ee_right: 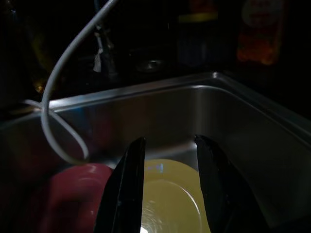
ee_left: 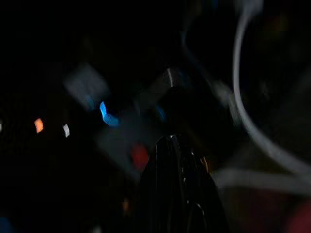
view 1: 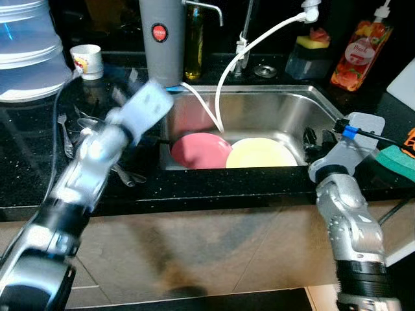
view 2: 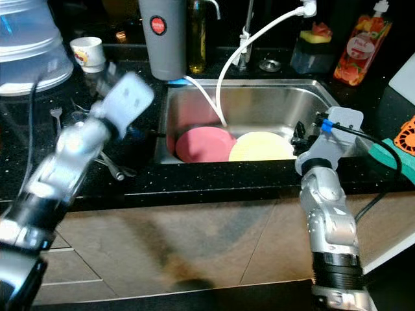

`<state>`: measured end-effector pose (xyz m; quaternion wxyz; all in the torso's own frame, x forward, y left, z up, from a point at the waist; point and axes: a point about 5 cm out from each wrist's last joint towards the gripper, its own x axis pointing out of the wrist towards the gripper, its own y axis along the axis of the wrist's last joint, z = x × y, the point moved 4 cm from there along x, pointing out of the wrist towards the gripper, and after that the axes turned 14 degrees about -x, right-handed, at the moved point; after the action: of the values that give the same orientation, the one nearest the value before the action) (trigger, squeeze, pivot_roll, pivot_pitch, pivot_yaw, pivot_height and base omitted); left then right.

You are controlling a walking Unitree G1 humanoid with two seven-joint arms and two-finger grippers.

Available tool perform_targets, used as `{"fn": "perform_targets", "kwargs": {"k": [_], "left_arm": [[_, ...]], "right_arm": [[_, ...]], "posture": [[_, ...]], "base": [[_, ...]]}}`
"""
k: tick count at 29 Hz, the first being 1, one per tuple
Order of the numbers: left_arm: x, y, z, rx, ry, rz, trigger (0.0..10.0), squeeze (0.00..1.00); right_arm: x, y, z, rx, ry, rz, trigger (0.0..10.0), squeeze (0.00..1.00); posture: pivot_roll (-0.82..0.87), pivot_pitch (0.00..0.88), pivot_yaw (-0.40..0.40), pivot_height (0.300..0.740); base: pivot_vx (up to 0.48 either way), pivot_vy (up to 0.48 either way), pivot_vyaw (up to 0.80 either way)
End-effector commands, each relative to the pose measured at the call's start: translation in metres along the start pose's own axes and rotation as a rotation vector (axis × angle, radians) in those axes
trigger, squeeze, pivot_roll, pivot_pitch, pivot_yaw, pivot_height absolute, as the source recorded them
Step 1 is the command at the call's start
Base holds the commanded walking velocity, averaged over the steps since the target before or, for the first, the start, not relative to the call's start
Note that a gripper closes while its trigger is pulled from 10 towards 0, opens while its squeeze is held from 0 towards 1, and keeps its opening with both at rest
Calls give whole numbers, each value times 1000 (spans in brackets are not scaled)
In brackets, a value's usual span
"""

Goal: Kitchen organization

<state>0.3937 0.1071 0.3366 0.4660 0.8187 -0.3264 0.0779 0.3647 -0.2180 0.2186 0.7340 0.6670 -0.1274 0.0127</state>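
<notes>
A pink plate [view 1: 201,150] and a yellow plate [view 1: 261,154] lie side by side in the steel sink [view 1: 279,103]. My right gripper [ee_right: 170,184] hangs open at the sink's right side, to the right of and well above the yellow plate [ee_right: 170,199], with nothing between its fingers [ee_right: 127,189]. My left arm [view 1: 148,107] is blurred over the black counter at the sink's left rim. In the dark left wrist view my left gripper [ee_left: 175,143] looks shut and empty, pointing toward a grey cylinder with a red badge [view 1: 161,39].
A white hose [view 1: 224,84] loops from the tap into the sink. Forks and spoons [view 1: 68,136] lie on the counter at left, near a paper cup [view 1: 87,60] and a water jug [view 1: 29,52]. A green sponge [view 1: 397,161] and a red soap bottle [view 1: 360,55] stand at right.
</notes>
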Motion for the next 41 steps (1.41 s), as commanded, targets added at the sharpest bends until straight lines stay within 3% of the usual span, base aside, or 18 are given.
{"fn": "perform_targets", "kwargs": {"k": [1,3,6,7,8,10,17,19,20,23,24,25,26,29,33,34,38,41], "left_arm": [[10,6,15,-14,-27,44,10000,0],[14,9,20,-22,-43,60,10000,0],[31,15,56,-131,-168,95,10000,0],[35,12,70,-261,-217,69,10000,0],[35,12,70,-261,-217,69,10000,0],[42,-1,102,-555,-261,6,10000,0],[37,-13,146,-730,-339,-65,10000,0],[35,-26,162,-867,-350,-171,10000,0],[35,-26,162,-867,-350,-171,10000,0],[25,-64,156,-803,-233,-375,10000,0],[20,-77,151,-775,-194,-435,10000,141],[20,-77,151,-775,-194,-435,10000,141],[8,-100,128,-698,-115,-493,10000,1000],[7,-102,123,-687,-98,-491,10000,1000],[9,-94,95,-620,-101,-401,10000,941],[11,-82,72,-575,-129,-324,10000,0],[6,-61,52,-481,-243,-218,10000,0],[-25,-44,25,-257,-453,-181,10000,0]], "right_arm": [[-2,-5,5,-3,-20,-14,10000,0],[-2,-5,6,-2,-23,-14,10000,0],[-6,-3,9,9,-47,-5,10000,0],[-8,-2,10,9,-53,4,10000,0],[-8,-2,10,9,-53,4,10000,0],[-14,5,13,6,-65,37,10000,0],[-21,16,10,53,-54,92,10000,0],[-23,22,8,39,-39,112,10000,0],[-23,22,8,39,-39,112,10000,0],[-25,22,9,35,-45,113,10000,0],[-25,22,10,35,-48,109,10000,0],[-25,22,10,35,-48,109,10000,0],[-25,19,9,41,-46,98,10000,0],[-24,18,9,42,-44,97,10000,0],[-21,20,4,49,-25,101,10000,0],[-18,21,2,51,-13,103,10000,0],[-16,21,-1,53,-4,102,10000,0],[-16,19,-4,57,6,101,10000,0]], "posture": [[59,0,-33,740],[46,0,-23,740],[19,0,0,740],[0,0,13,740],[0,0,13,740],[-36,0,25,740],[-73,0,25,740],[-88,0,30,740],[-88,0,30,740],[-90,0,34,740],[-85,0,32,740],[-85,0,32,740],[-63,0,18,740],[-63,0,18,740],[-35,0,0,740],[-24,0,-4,740],[-12,0,-9,740],[9,0,-4,740]], "base": [[0,0,0],[0,0,0],[0,0,0],[0,0,0],[0,0,0],[0,0,0],[0,0,0],[0,0,0],[0,0,0],[0,0,0],[0,0,0],[0,0,0],[0,0,0],[0,0,0],[0,0,0],[0,0,0],[0,0,0],[0,0,0]]}}
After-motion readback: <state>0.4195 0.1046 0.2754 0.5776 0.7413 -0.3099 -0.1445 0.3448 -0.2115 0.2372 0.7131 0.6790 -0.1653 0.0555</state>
